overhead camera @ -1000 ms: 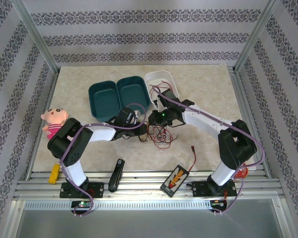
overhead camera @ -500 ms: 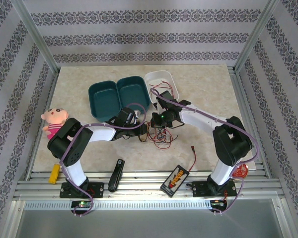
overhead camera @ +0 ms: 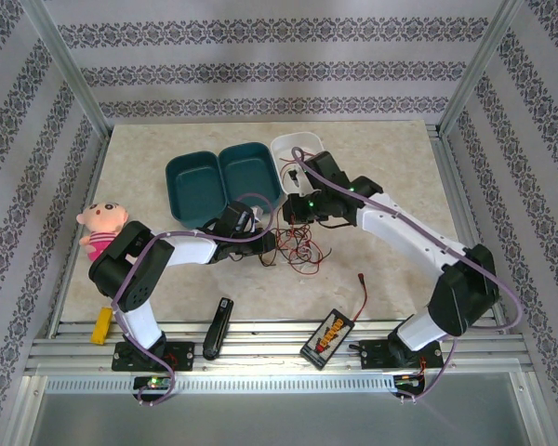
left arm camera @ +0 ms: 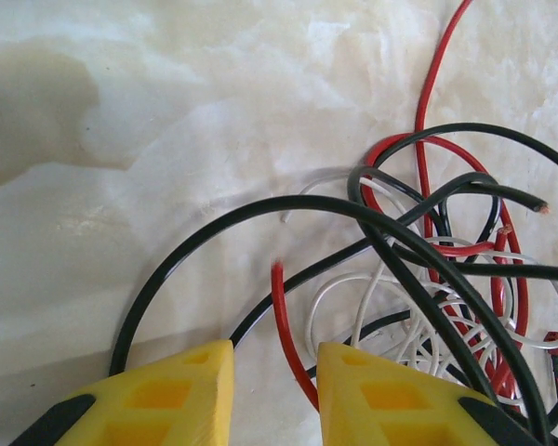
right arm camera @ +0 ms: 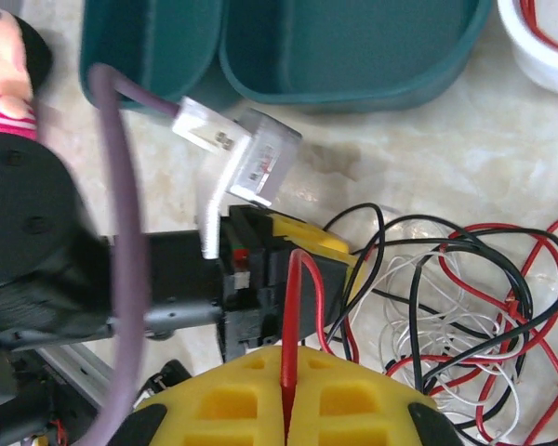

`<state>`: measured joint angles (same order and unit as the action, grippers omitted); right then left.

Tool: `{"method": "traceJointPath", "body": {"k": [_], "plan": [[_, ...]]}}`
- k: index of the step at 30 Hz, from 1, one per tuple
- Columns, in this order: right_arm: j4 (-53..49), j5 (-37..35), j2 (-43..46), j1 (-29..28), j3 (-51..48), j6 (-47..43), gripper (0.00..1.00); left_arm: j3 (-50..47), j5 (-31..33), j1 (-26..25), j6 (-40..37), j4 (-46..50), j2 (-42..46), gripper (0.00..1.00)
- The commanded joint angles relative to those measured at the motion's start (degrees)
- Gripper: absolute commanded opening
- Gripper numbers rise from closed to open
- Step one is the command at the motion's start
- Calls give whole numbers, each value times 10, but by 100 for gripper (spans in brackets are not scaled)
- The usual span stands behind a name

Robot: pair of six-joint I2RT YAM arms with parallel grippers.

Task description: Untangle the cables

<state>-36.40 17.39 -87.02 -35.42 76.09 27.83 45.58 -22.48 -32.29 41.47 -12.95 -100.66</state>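
Three tangled cables [overhead camera: 299, 249]: red, black, white

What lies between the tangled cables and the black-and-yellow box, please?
Bare tabletop, seen in the top view; the cables and the black-and-yellow box lie apart.

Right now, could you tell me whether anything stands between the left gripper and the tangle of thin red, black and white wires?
Nothing visible does: the left gripper sits at the edge of the tangle of wires, a red wire running between its open fingers.
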Motion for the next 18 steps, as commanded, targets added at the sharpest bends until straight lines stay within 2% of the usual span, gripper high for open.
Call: {"method": "traceJointPath", "body": {"k": [1,18], "plan": [[-29,-11,36,-4,30,-24,0,7,-4,-8,8,-13,-1,29],[-60,-36,130,2,134,-86,0,9,-4,-8,5,-13,6,29]]}}
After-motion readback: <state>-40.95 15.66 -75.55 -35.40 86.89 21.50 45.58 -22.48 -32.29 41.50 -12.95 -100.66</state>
